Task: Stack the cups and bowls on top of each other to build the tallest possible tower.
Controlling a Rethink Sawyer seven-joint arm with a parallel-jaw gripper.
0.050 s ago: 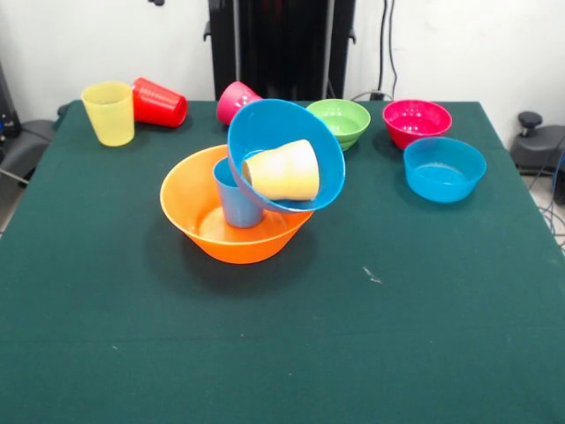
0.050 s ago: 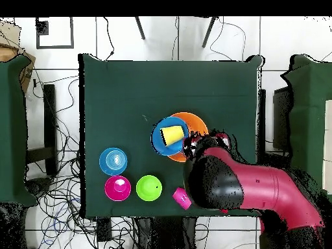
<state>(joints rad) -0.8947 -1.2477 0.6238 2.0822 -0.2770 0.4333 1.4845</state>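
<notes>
**Tower leaning, half the pieces unstacked**

Near the table's middle you have the tower: the large orange bowl (image 1: 234, 219) sits upright on the green table (image 1: 282, 353), the light blue cup (image 1: 237, 199) stands inside it, and the large blue bowl (image 1: 284, 155) is tipped steeply on that cup's rim, its mouth facing the front camera. A pale yellow cup (image 1: 282, 170) lies on its side inside the tilted bowl. That lean likely comes from the wide bowl resting on a narrow cup set off-centre, so you should judge the stack unstable and not yet fit to carry more.

At the far edge, the yellow cup (image 1: 109, 112) stands upright, the red cup (image 1: 160, 102) lies on its side just beside it, and the pink cup (image 1: 235, 100) lies tipped behind the tower. The green bowl (image 1: 340, 121), magenta bowl (image 1: 416, 122) and small blue bowl (image 1: 444, 168) sit upright to one side, none yet stacked.

From overhead, the arm (image 2: 259, 188) reaches over the table beside the tower, hiding the far cups. You cannot tell how the gripper is set; it is not clearly visible in either view.
</notes>
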